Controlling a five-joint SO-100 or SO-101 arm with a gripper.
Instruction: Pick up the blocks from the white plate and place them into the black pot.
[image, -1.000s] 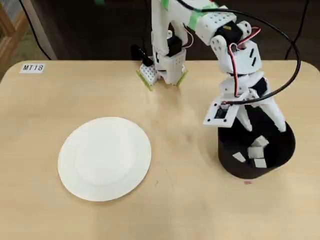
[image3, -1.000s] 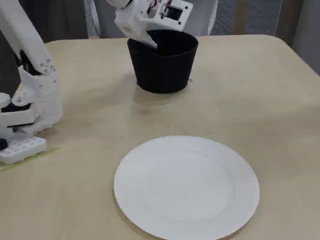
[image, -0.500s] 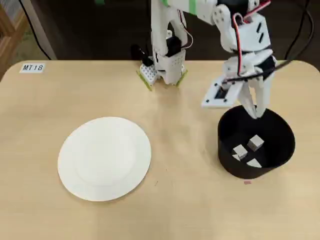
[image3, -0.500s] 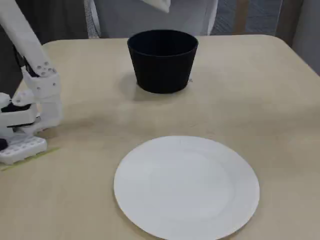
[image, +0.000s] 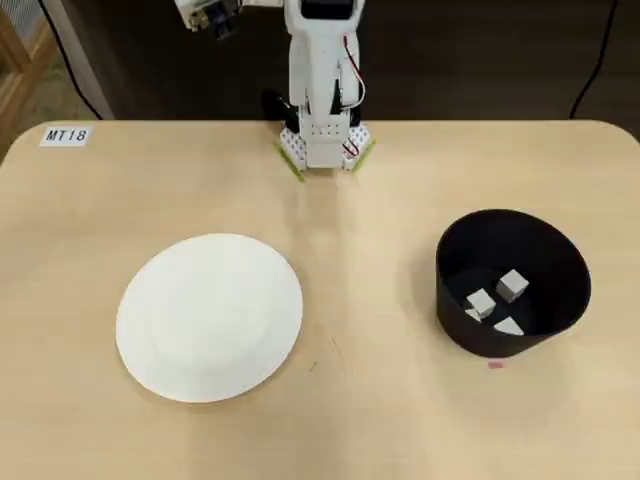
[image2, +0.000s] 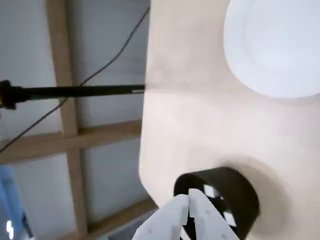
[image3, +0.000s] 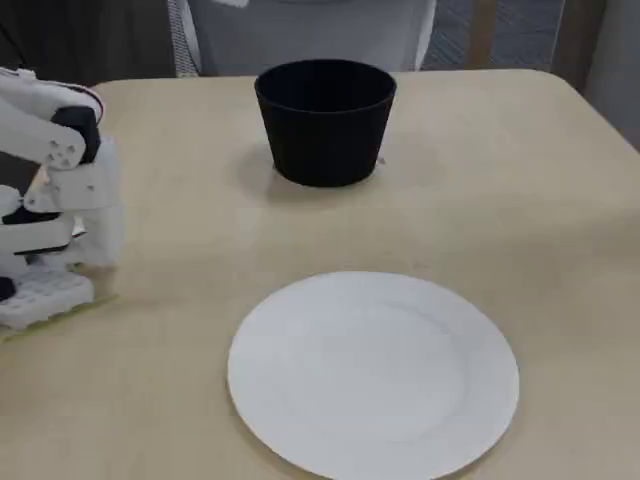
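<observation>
Pale wood table (image: 400, 420) fills the overhead view, with a small "MT18" label (image: 66, 135) near its 10 o'clock corner and dark floor beyond the far edge. The white plate (image: 209, 317) sits bare at about 8 o'clock of the table's middle. The black pot (image: 455, 320) stands at 3 o'clock, well apart from the plate. Four blocks (image: 512, 285) show on the pot's floor: one toward 12 o'clock, one (image: 480, 302) beside it at 9 o'clock, one (image: 508, 327) near the wall at 6 o'clock; the fourth shows only partly.

Half a second ago the arm leaned over the pot with its gripper just above the rim. Now it has folded back to its base (image: 322, 140) at 12 o'clock of the table, and the pot's mouth is unobstructed. Plate, pot and blocks lie where they did.

In the wrist view the gripper (image2: 189, 200) looks down from high above, its two white fingers (image2: 207, 220) pressed together with nothing between them, the pot (image2: 245, 192) just behind their tips.
</observation>
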